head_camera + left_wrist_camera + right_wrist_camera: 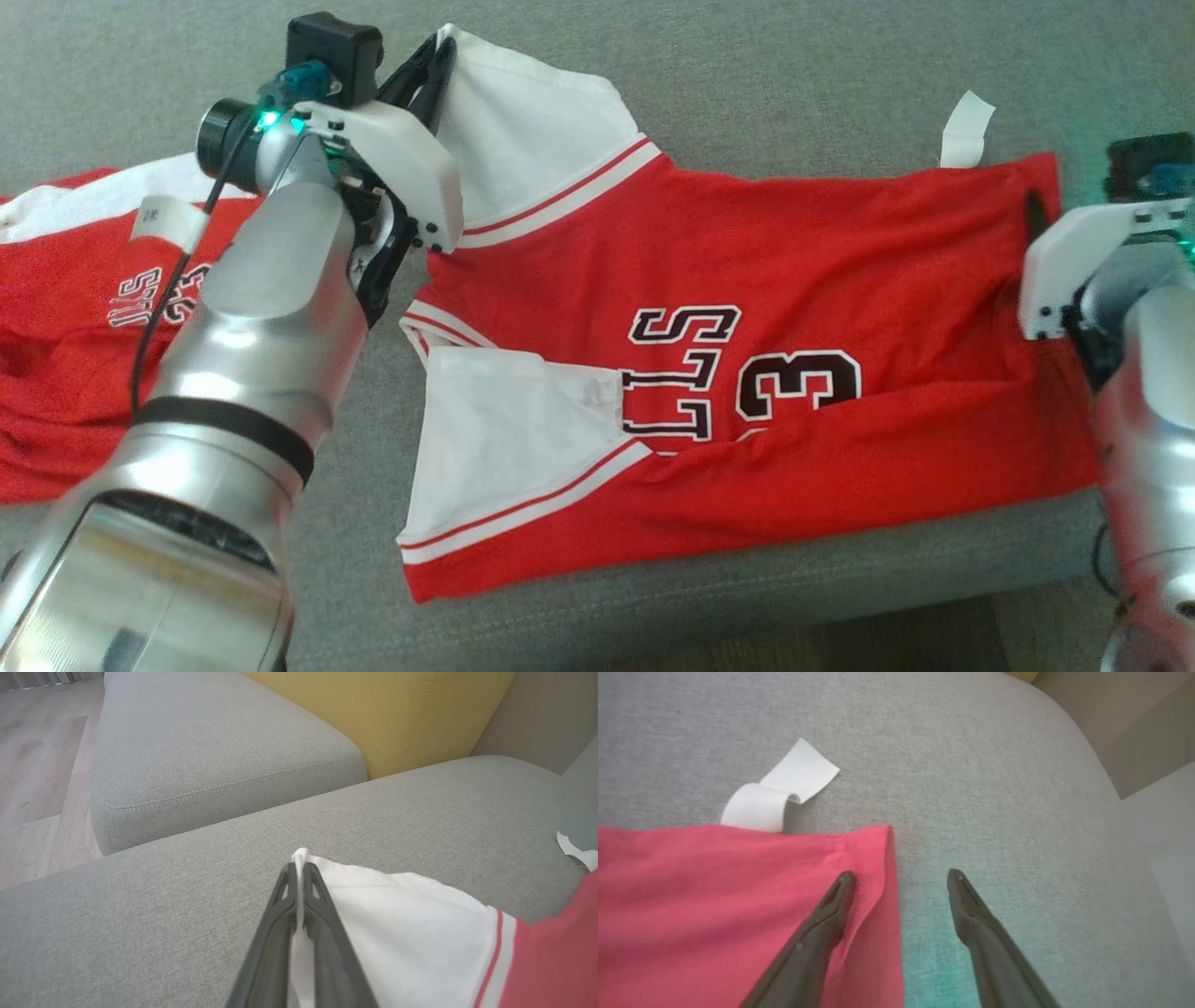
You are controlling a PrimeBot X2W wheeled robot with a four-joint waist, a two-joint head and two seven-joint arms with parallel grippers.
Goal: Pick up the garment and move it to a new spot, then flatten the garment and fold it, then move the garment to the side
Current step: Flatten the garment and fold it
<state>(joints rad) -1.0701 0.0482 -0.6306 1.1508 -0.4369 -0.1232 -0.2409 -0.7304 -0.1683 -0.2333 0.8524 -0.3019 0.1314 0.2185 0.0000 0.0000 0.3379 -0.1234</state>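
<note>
Nearest the robot, the silver left forearm (243, 373) rises from the lower left of the head view and the right forearm (1148, 420) from its lower right. Between them the garment (747, 280), a red jersey with white sleeves and black lettering, lies spread sideways on the grey sofa seat (794, 75), its near edge close to the seat's front edge. Its near sleeve (504, 439) lies flat, folded in over the red body just beside the lettering. At the robot's right, the right jaws stand spread wide and hold nothing: one dark finger (817, 933) lies over the hem corner of the red cloth, though whether it touches cannot be told, and the other finger (994, 952) is over bare seat just beside that edge. To the left, partly behind the left forearm, a second red jersey (65, 373) lies rumpled on the same seat, apart from the first. Farther back, the left jaws are pressed together, pinching the far edge of the garment's far sleeve (532, 131), with white cloth caught between the fingers (322, 933). A curled white label (966, 131) sticks out past the far hem. Beyond, the left wrist view shows another grey seat cushion (210, 751), a yellow backrest (397, 714) and wooden floor (37, 765).
</note>
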